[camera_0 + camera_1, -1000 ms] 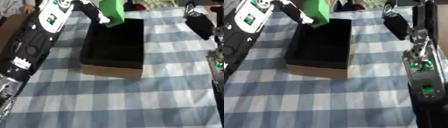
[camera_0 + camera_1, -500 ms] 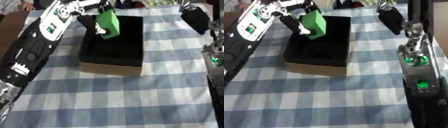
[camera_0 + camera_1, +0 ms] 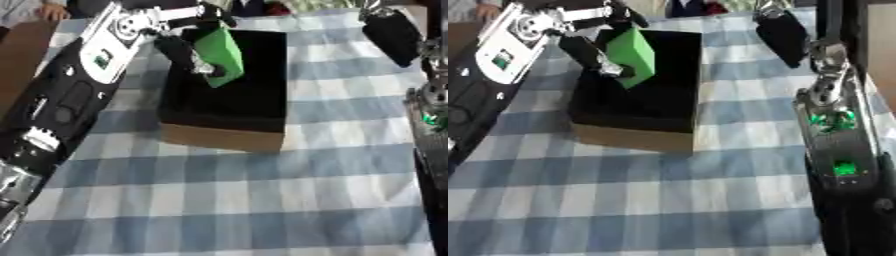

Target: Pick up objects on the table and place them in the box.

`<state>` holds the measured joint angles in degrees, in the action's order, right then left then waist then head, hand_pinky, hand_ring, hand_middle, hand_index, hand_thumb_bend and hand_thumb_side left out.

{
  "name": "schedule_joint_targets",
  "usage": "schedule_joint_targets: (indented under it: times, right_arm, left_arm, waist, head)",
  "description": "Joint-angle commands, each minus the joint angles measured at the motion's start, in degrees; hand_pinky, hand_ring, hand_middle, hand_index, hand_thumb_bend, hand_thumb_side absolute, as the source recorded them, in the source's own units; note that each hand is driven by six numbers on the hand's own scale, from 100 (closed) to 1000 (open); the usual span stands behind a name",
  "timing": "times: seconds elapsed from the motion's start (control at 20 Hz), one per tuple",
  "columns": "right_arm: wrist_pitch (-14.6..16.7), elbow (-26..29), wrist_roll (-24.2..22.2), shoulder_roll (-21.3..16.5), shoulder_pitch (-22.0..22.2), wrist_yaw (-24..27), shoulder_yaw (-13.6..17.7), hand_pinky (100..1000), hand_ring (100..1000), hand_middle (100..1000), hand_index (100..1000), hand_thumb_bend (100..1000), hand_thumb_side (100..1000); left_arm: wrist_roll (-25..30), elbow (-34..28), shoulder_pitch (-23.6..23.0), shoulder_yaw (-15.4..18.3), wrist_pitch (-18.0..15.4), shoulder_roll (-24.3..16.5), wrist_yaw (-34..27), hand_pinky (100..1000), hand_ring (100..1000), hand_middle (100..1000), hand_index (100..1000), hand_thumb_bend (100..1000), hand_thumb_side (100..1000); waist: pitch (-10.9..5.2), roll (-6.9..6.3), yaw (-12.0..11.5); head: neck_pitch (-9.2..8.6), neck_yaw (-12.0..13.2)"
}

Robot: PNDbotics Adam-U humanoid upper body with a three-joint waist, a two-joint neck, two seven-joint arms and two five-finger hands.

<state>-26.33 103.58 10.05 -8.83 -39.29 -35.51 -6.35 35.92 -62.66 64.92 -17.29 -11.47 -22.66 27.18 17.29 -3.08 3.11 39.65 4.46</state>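
Observation:
A green block (image 3: 223, 55) hangs tilted over the left half of the open box (image 3: 229, 138), which has a black inside and a cardboard front wall. My left hand (image 3: 178, 46) comes in from the upper left and is shut on the block, its dark fingers curled against the block's left side. The block's lower tip sits at about the level of the box rim. My right hand (image 3: 782, 31) shows as a dark shape at the upper right, beyond the box's right side and apart from it.
A blue and white checked cloth (image 3: 262, 200) covers the table. My left arm (image 3: 79, 90) lies along the left side and my right arm (image 3: 837, 150) along the right edge. Dark and red things (image 3: 262, 7) stand at the far edge.
My left hand has brought the green block down from above the box's far left corner towards its inside. The view has shifted a little.

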Motion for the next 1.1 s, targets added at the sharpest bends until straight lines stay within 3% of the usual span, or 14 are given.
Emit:
schedule_joint_targets:
  times: [0.05, 0.35, 0.5, 0.75, 1.05, 1.1]
  right_arm:
    - [-0.09, 1.37, 0.27, -0.30, -0.57, -0.04, 0.33, 850, 908, 763, 906, 100, 396]
    - [-0.14, 1.37, 0.38, -0.11, -0.36, 0.03, 0.35, 850, 909, 763, 906, 100, 397]
    - [-0.16, 1.39, 0.43, 0.06, -0.22, 0.01, 0.38, 850, 909, 763, 906, 100, 396]
    - [0.03, 1.27, 0.30, 0.44, -0.40, -0.69, 0.25, 850, 909, 763, 904, 100, 393]
    - [1.01, 1.59, 0.16, 1.65, -1.14, -2.48, -0.15, 850, 907, 763, 901, 100, 408]
    - [1.24, 1.68, 0.12, 1.91, -1.26, -2.75, -0.26, 850, 907, 764, 901, 100, 413]
  left_arm:
    - [-1.18, -0.36, 0.66, 1.17, -1.99, -0.97, 2.47, 808, 811, 715, 930, 679, 380]
    - [-3.84, -0.48, 0.37, 1.91, -3.31, -0.91, 5.08, 773, 810, 722, 933, 672, 332]
    - [-5.13, -1.73, 0.30, 2.87, -2.62, -0.69, 3.14, 784, 795, 693, 918, 565, 292]
    - [-7.12, -9.11, -0.37, 5.82, 1.29, -2.52, -3.80, 737, 763, 638, 889, 429, 234]
    - [-15.59, -22.97, -5.70, 10.70, 8.01, -7.18, -11.13, 703, 730, 601, 864, 423, 124]
    - [-17.67, -25.17, -6.87, 11.33, 9.12, -7.86, -11.77, 698, 729, 611, 863, 267, 197]
  waist:
    - [-1.28, 0.22, -0.16]
    - [-1.52, 0.31, -0.19]
    - [-1.72, 0.42, -0.21]
    - [-2.68, 0.76, -1.02]
    - [-4.29, 1.38, -3.05]
    - [-4.49, 1.50, -3.27]
  head:
    - [0.02, 0.17]
    - [-0.01, 0.35]
    - [0.13, 0.44]
    - [1.27, 0.36]
    - [3.23, -0.90]
    - [3.50, -1.04]
